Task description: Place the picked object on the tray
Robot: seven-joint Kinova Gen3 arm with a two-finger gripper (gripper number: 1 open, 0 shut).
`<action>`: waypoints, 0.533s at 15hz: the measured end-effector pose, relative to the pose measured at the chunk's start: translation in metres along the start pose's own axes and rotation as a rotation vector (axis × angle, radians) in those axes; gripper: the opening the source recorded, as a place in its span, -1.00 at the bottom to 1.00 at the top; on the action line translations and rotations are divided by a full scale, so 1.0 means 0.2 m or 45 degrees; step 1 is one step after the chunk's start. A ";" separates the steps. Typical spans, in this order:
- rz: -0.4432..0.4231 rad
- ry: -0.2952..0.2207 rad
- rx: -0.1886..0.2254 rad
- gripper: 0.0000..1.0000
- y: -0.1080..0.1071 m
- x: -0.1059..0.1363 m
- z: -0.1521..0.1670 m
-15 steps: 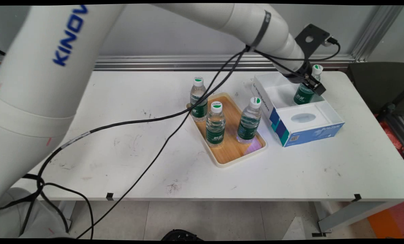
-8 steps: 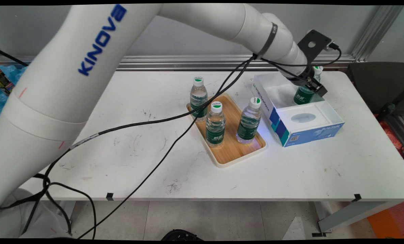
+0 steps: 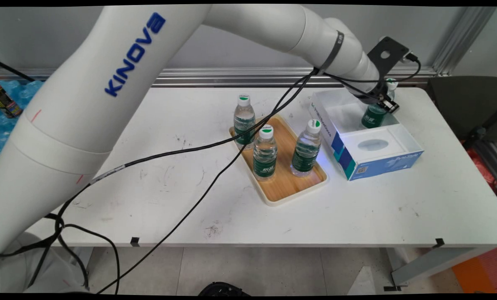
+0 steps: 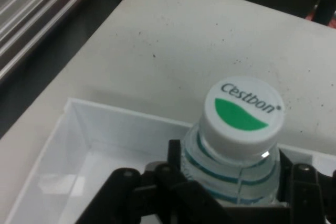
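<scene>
A clear water bottle [image 3: 372, 116] with a green label and a white and green cap [image 4: 242, 109] stands upright in the far compartment of an open white and blue box [image 3: 382, 160] at the table's far right. My gripper [image 3: 384, 102] comes down on it from the upper left. In the hand view my gripper [image 4: 229, 163] has a black finger [image 4: 175, 153] pressed against each side of the bottle's shoulder, just under the cap. The bottle's lower part is hidden behind the linkage there. The box wall [image 4: 79, 124] shows to the left.
A wooden tray [image 3: 273, 202] with a white rim lies mid-table, left of the box. Two similar bottles [image 3: 265, 152] [image 3: 306, 148] stand on it, and a third [image 3: 244, 121] stands at its far left corner. Black cables [image 3: 198, 146] hang across the table from the arm.
The wrist and gripper have shifted slightly down and toward the wall over the second. The bottle in the box has stayed in the same place.
</scene>
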 end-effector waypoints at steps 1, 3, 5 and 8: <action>0.000 -0.001 0.001 -1.00 0.00 0.00 -0.01; -0.004 -0.005 0.003 -1.00 -0.02 0.03 -0.05; -0.008 -0.009 0.000 -1.00 -0.02 0.07 -0.11; -0.007 -0.017 -0.004 -1.00 -0.03 0.16 -0.22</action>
